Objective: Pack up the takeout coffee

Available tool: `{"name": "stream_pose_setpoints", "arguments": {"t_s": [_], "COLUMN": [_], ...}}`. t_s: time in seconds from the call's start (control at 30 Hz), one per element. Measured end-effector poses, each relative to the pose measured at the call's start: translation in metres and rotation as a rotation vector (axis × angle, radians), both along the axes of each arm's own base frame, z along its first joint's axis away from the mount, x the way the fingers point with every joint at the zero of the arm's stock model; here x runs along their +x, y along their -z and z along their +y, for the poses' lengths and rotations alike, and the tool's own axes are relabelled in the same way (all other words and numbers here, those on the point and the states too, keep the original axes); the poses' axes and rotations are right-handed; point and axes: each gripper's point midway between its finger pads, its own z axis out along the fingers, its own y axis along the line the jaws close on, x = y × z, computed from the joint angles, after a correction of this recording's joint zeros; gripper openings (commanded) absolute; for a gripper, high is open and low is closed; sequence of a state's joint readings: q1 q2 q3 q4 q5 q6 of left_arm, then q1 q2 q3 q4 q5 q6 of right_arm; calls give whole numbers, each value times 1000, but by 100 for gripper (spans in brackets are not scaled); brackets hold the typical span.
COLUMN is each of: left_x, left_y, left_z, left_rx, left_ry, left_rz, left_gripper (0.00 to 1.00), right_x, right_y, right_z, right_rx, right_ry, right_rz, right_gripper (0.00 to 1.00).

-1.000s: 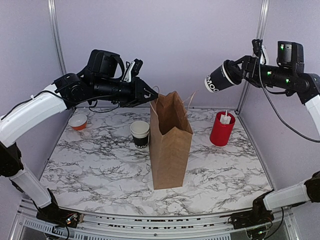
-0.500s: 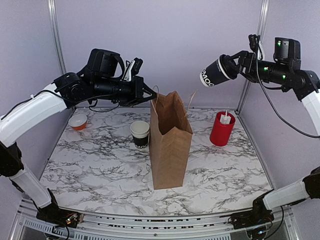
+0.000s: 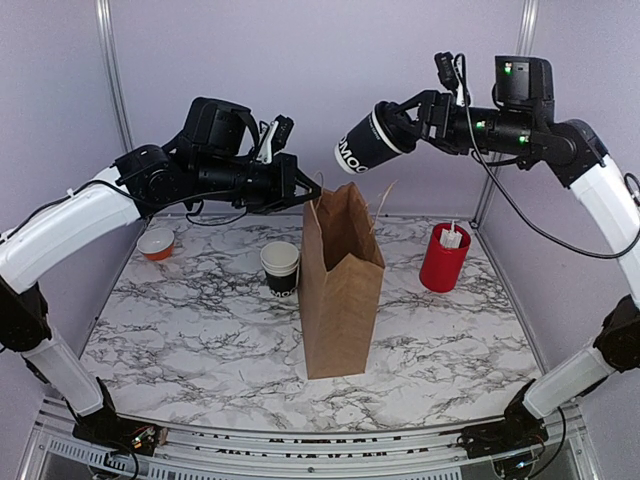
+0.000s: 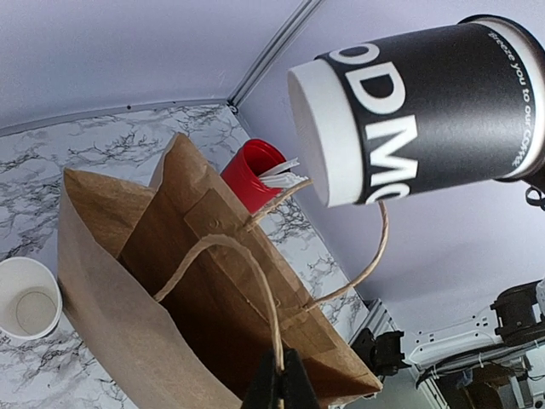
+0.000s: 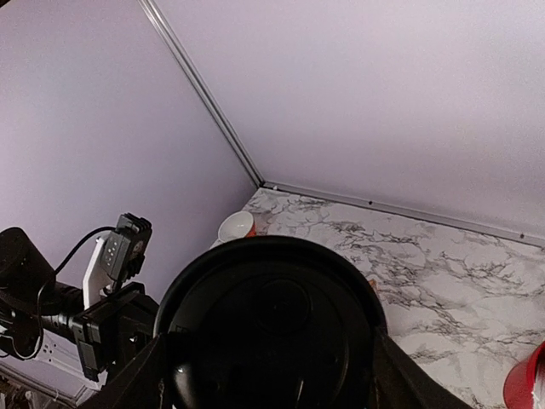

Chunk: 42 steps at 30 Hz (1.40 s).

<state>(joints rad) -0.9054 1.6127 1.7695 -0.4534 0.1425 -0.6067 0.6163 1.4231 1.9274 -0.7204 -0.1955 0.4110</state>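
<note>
Marble table [image 3: 450, 350], brown paper bag [image 3: 340, 290] upright at its middle, mouth open. No print visible on the bag.

Left gripper [image 3: 303, 190] at the bag's upper left rim, jaws pinched shut on the twine handle [image 4: 223, 247]; the loop is slack.

Right gripper [image 3: 415, 118] above and right of the bag, clamped on the lid end of the takeout coffee [image 3: 368, 148]. The cup is in the air over the bag's mouth, lying sideways, white base toward the left arm, touching nothing else. Big white letters on the black wall read "ODMO", partly cut off; the small line by the rim reads roughly "breeze you to our coffe".

Red cylinder [image 3: 443, 258] right of the bag, white bits sticking out the top.

Lidless black cup [image 3: 280, 268] just left of the bag; its lettering is too small to read.

Small orange-and-white bowl [image 3: 156, 243] far left of the bag.
</note>
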Motion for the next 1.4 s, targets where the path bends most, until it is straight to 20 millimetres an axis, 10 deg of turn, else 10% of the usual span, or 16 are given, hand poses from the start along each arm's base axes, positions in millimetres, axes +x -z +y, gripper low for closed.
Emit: {"name": "stream_pose_setpoints", "arguments": {"t_s": [0.4,0.87,1.4], "left_x": [-2,-3,-15], "left_y": [-3,-3,-25], "left_z": [36,32,-9], "left_rx": [-15,-47,-210], "left_ry": [-148,-156,-152], "left_rz": [-29,-35,-36], "left_gripper": [0,0,0], "right_x": [-16,-28,-22], "right_y": [40,97,139], "right_z": [50,85,55], "right_rx": [-107,-258,-414], "right_ry": [-44,-89,-29], "right_rz": [74,177,266], "right_gripper": [54,54,53]}}
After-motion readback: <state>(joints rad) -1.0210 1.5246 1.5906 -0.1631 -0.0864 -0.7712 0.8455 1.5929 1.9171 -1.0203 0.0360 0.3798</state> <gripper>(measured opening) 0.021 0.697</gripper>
